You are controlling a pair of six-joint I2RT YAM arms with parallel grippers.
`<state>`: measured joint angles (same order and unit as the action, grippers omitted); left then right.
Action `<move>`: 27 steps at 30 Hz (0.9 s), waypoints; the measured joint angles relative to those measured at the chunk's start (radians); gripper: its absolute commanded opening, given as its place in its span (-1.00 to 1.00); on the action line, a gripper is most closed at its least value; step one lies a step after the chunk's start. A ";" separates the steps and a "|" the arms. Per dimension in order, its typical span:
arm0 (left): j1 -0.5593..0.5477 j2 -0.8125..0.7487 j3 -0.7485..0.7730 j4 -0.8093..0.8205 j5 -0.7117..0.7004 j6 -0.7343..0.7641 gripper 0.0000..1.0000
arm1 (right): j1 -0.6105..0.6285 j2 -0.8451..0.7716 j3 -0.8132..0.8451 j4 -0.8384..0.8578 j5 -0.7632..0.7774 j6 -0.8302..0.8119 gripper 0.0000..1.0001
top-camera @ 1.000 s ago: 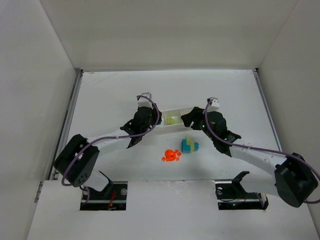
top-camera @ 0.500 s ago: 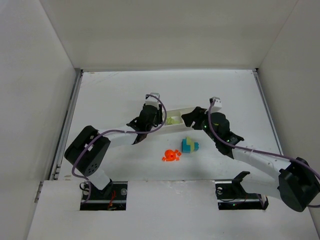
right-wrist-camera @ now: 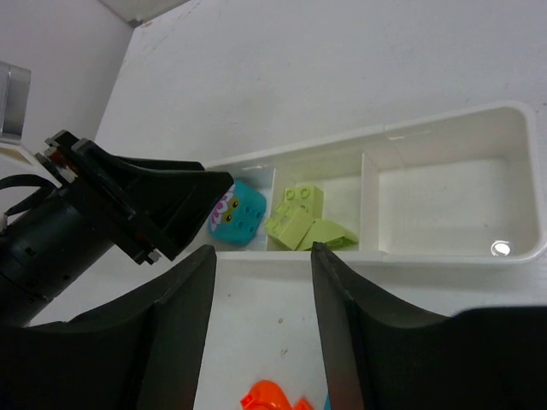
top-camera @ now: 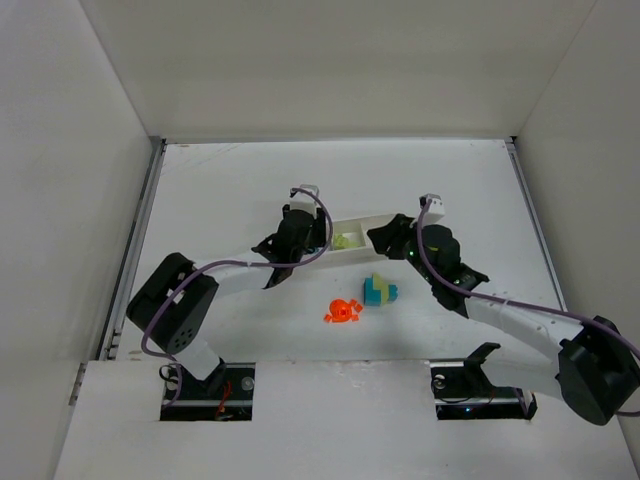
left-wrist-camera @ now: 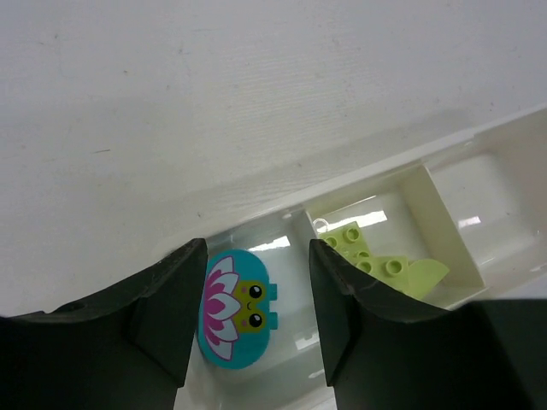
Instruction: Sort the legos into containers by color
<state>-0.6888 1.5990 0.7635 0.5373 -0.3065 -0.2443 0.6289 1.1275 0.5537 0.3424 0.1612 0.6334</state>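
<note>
A teal brick [left-wrist-camera: 238, 309] lay in the tray's [right-wrist-camera: 444, 120] end compartment and yellow-green bricks [left-wrist-camera: 376, 265] in the middle one, with the third compartment [right-wrist-camera: 453, 205] bare. An orange-red brick [top-camera: 342, 311] and a teal-and-green cluster [top-camera: 379, 291] lay loose on the surface [top-camera: 250, 180], so roughly half seemed done. The left claw [left-wrist-camera: 256, 256] and right claw [right-wrist-camera: 263, 254] hung spread and empty, crowding the tray.

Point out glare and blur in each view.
Left wrist: bright reflections streak the floor of the glossy white plastic tray; the dark fingers are soft-edged. Right wrist: one glint in the empty end compartment. Top external: even light, faint shadows under the arms.
</note>
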 measured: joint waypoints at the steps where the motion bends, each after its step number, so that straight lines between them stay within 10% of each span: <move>1: 0.001 -0.009 -0.001 -0.005 -0.004 0.001 -0.04 | 0.002 -0.003 0.000 -0.004 0.000 -0.003 -0.27; 8: 0.002 -0.233 -0.047 -0.030 -0.039 -0.037 -0.23 | 0.134 -0.025 0.000 -0.076 0.013 -0.012 -0.50; 16: -0.009 -0.500 -0.191 -0.147 -0.055 -0.200 -0.54 | 0.428 0.042 0.001 -0.232 0.108 -0.021 0.28; 27: -0.118 -0.705 -0.393 -0.323 -0.072 -0.352 -0.48 | 0.538 0.254 0.124 -0.407 0.229 0.002 0.43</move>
<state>-0.8070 0.8936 0.3702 0.2142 -0.3782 -0.5968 1.1671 1.3819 0.6781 -0.0643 0.3904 0.6350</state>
